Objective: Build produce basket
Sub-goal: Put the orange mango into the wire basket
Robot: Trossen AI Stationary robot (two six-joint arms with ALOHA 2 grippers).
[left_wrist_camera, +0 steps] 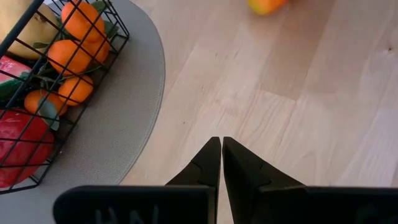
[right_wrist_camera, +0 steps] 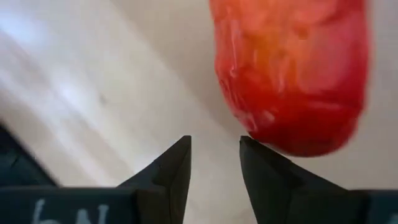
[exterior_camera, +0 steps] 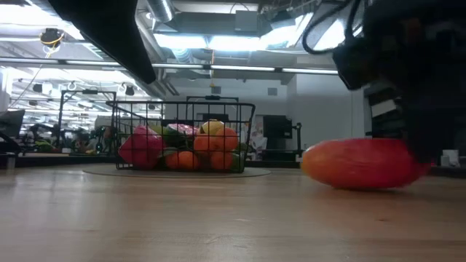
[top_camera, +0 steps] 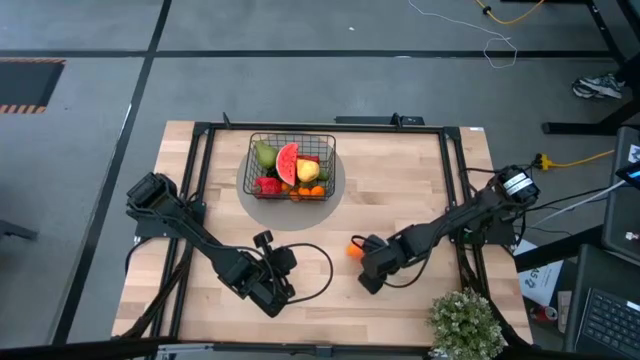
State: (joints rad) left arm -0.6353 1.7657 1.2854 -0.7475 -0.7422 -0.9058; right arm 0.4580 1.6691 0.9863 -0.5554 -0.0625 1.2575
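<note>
On the table's [top_camera: 420, 180] near right, the right gripper [right_wrist_camera: 214, 155] stood partly open, empty, just beside the mango [right_wrist_camera: 292, 68]. The left gripper [left_wrist_camera: 221, 155] was closed. The filled basket [top_camera: 291, 167] sat far, centre.

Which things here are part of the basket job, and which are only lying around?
Part of the job:
- basket, already holding produce
- mango, loose on the table by the right gripper

Not part of it:
- potted plant
- grey mat under the basket
- left gripper, shut, waiting
</note>
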